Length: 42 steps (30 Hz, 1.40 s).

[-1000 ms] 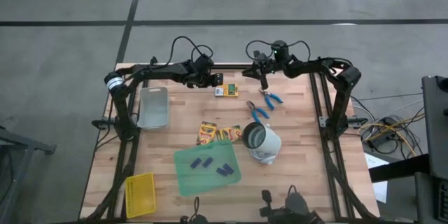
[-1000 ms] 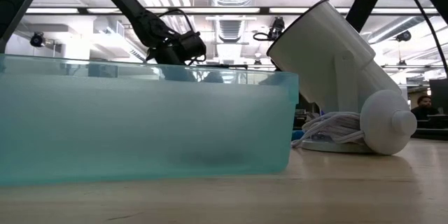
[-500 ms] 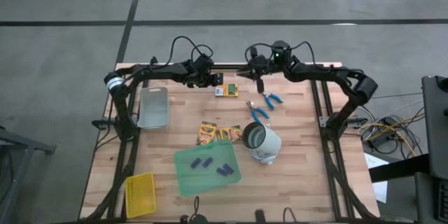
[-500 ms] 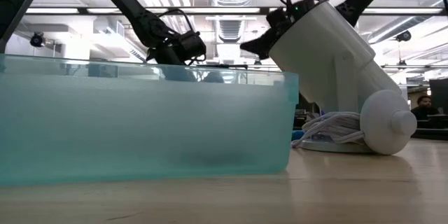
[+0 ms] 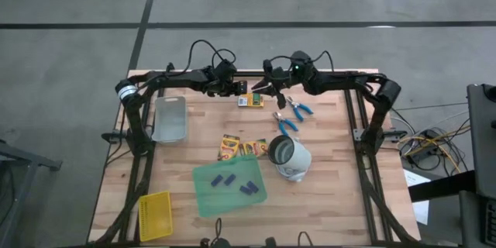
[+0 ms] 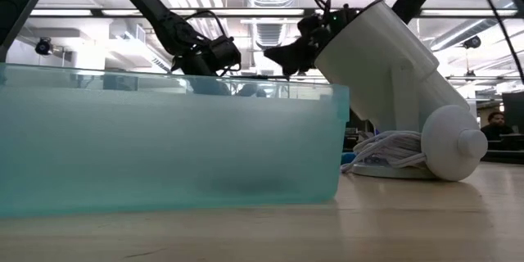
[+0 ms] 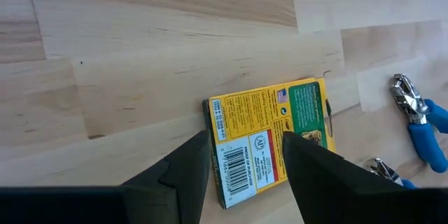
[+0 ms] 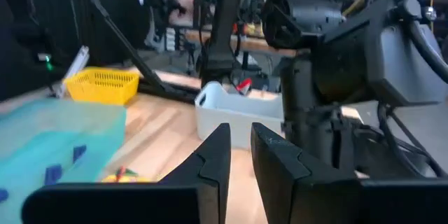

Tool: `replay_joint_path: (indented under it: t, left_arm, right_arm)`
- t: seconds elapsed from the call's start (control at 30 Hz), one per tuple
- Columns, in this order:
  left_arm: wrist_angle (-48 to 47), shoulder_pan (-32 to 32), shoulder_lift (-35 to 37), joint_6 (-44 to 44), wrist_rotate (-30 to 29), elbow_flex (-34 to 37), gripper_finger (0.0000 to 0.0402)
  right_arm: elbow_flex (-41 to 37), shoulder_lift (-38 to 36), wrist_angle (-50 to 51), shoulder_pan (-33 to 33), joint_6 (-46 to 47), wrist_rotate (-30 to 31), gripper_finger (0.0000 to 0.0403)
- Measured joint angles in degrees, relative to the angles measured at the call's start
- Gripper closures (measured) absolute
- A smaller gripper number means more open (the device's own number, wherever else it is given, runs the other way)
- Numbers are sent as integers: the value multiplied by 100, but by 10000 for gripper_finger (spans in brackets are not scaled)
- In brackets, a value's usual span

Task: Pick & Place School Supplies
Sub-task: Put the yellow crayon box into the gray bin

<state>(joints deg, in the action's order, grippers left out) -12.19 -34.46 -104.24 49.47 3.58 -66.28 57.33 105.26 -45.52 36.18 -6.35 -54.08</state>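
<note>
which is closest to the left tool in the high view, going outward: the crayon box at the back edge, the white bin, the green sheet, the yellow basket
From the left tool:
1. Crayon box, just beside it at the back edge.
2. White bin, along the left side.
3. Green sheet, toward the front middle.
4. Yellow basket, front left corner.
</note>
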Motion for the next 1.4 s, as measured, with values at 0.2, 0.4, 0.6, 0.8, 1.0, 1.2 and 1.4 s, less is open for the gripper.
replay_joint_path:
  t: [0.2, 0.4, 0.6, 0.8, 1.0, 1.2, 1.4]
  left_arm:
    - [-2, 0, -1, -24, 4, 0, 218]
    - [-2, 0, -1, -91, 4, 0, 218]
    - [-4, 0, -1, -170, 6, 0, 218]
    - [-4, 0, -1, -175, 6, 0, 218]
    - [-7, 0, -1, -175, 9, -1, 218]
    - [-35, 0, -1, -175, 24, -2, 218]
    - [-35, 0, -1, -175, 26, -2, 218]
  right_arm:
    - [3, 595, -381, -2, 289, 11, 346]
    - [83, 1170, -459, 7, 395, 11, 346]
    - [147, 1483, -882, 21, 728, 9, 346]
    - [147, 1552, -876, 119, 614, 54, 346]
    - [140, 1864, -955, 202, 1062, 109, 346]
    - [141, 1886, -1079, 214, 1257, 27, 346]
    - [151, 1850, -1062, 312, 1522, -23, 346]
